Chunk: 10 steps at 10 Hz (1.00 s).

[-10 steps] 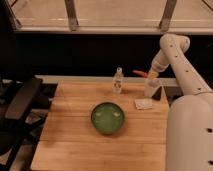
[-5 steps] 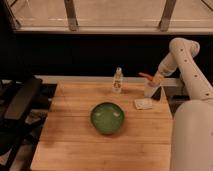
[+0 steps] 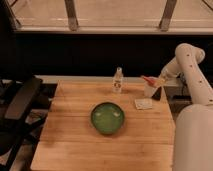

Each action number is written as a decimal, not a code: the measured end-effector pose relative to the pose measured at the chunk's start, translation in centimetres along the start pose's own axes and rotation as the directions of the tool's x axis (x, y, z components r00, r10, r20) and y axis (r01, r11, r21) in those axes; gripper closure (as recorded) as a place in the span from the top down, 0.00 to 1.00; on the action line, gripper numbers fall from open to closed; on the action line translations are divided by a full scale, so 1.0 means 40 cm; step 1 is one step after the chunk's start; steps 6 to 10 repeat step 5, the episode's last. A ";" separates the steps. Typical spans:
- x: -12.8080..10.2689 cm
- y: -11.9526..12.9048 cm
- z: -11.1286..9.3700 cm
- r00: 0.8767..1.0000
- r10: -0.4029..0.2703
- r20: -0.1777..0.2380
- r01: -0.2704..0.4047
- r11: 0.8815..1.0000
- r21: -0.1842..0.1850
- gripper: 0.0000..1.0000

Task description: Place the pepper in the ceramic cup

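The small orange-red pepper (image 3: 148, 79) rests in the pale ceramic cup (image 3: 151, 90), which stands at the far right of the wooden table (image 3: 70, 130). My gripper (image 3: 158, 80) reaches in from the right on the white arm and is open, close to the cup. The pepper sticks out to the left, roughly level.
A clear plastic bottle (image 3: 118, 80) stands at the table's back edge, left of the cup. A wide green bowl (image 3: 107, 118) sits mid-table. A flat white square piece (image 3: 143, 103) lies in front of the cup. A black chair (image 3: 20, 110) stands to the left.
My gripper has come down a little and let go of the pepper in the cup. The arm's elbow has shifted right. Nothing on the table has moved.
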 end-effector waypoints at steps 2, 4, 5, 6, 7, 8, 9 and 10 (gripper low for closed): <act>-0.014 0.000 -0.006 1.000 -0.013 0.010 0.013 1.000 0.011 0.80; -0.020 -0.007 -0.021 1.000 -0.020 0.019 0.020 0.999 0.039 0.80; -0.028 -0.011 -0.039 0.999 -0.022 0.023 0.021 0.998 0.060 0.78; -0.028 -0.011 -0.039 0.999 -0.022 0.023 0.021 0.998 0.060 0.78; -0.028 -0.011 -0.039 0.999 -0.022 0.023 0.021 0.998 0.060 0.78; -0.028 -0.011 -0.039 0.999 -0.022 0.023 0.021 0.998 0.060 0.78; -0.028 -0.011 -0.039 0.999 -0.022 0.023 0.021 0.998 0.060 0.78; -0.028 -0.011 -0.039 0.999 -0.022 0.023 0.021 0.998 0.060 0.78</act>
